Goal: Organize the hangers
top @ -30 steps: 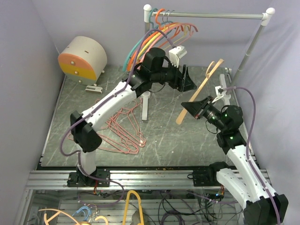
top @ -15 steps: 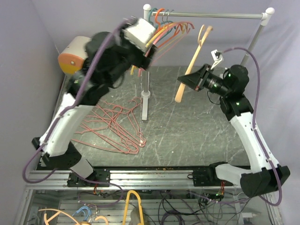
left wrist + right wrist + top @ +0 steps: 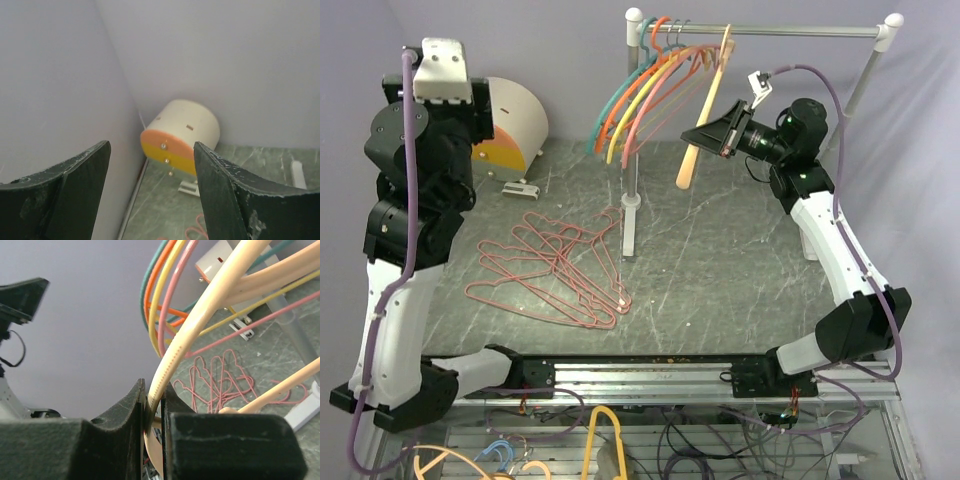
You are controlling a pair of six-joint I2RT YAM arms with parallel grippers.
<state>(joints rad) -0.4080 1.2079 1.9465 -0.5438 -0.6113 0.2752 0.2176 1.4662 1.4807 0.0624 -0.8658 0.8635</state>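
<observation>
My right gripper (image 3: 713,131) is shut on a peach plastic hanger (image 3: 701,112) and holds it up under the silver rail (image 3: 790,33). The hanger's hook end reaches the rail; I cannot tell whether it hangs on it. In the right wrist view the jaws (image 3: 154,396) pinch the peach hanger's arm (image 3: 200,315). Teal, orange, yellow and pink plastic hangers (image 3: 635,92) hang at the rail's left end. Several pink wire hangers (image 3: 560,270) lie in a pile on the table. My left gripper (image 3: 150,147) is open and empty, raised high at the far left.
A round cream container with an orange and yellow face (image 3: 515,125) stands at the back left corner, and shows between the fingers in the left wrist view (image 3: 182,135). The rail's silver post (image 3: 632,200) stands mid-table. Walls close in on the left, back and right.
My left arm swung away from the rail to the far left and rose. My right arm lifted the peach hanger up and left to the rail.
</observation>
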